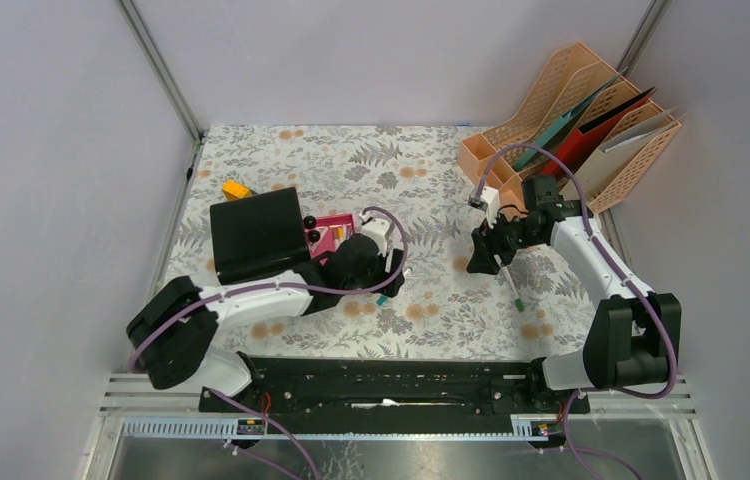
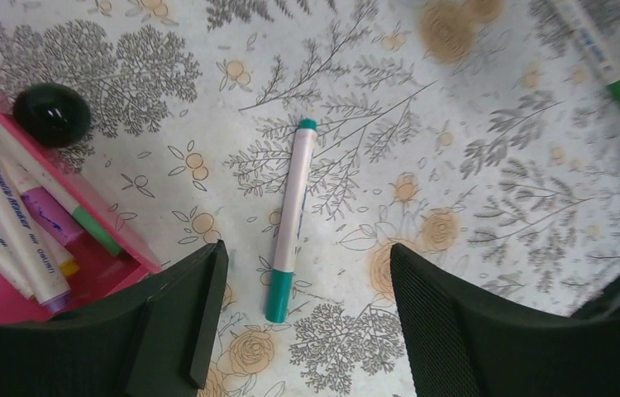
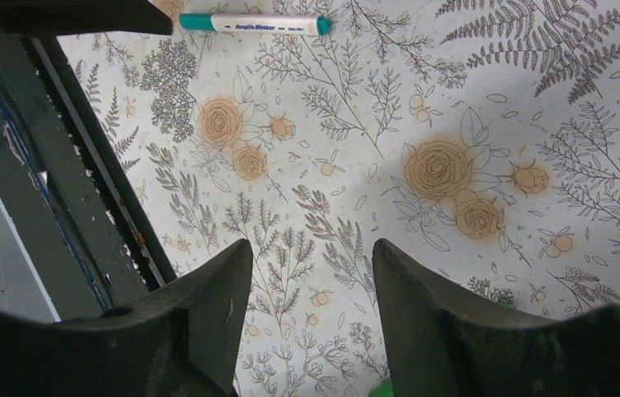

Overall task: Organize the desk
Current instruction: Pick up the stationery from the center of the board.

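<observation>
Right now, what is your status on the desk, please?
Left gripper open over teal marker. Right gripper open above desk, green-capped marker lying near. Nothing in the way.

This looks like a robot lab dressed up as an office. Plain grey walls (image 1: 51, 150) and metal posts (image 1: 161, 70) box in a desk (image 1: 421, 150) with a paper rack (image 1: 556, 80) and pens (image 2: 290, 219). Robot arms (image 1: 251, 295) sit on a black rail (image 1: 381, 385).

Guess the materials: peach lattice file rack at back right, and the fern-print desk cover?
Peach lattice file rack: likely moulded plastic, matte. It has an even colour, a regular grid of holes and thin rigid walls.
Pale fern-print desk cover: probably printed cloth, possibly vinyl. It is matte with no glare, lies flat, and no weave is visible.
</observation>
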Action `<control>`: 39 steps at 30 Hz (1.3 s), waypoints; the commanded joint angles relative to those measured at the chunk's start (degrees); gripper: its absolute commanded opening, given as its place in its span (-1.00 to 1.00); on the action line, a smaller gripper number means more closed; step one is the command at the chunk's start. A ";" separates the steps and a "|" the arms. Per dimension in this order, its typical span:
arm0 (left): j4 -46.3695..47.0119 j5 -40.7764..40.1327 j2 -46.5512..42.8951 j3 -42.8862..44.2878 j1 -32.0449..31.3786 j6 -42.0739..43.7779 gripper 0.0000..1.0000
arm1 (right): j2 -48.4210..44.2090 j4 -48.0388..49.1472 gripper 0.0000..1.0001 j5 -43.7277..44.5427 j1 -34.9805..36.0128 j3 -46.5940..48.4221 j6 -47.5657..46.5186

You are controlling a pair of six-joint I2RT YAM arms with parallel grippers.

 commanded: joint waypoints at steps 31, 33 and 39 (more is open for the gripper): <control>-12.46 -8.48 25.46 17.61 -4.97 4.78 -0.75 | -2.07 0.52 0.23 1.01 -0.25 -0.47 0.16; -12.63 -8.86 25.63 17.70 -5.18 4.78 -0.91 | -2.07 0.51 0.23 0.96 -0.25 -0.46 0.19; -10.92 -9.96 22.04 16.32 -5.51 4.69 -1.00 | -2.16 0.47 0.23 0.92 -0.27 -0.42 0.25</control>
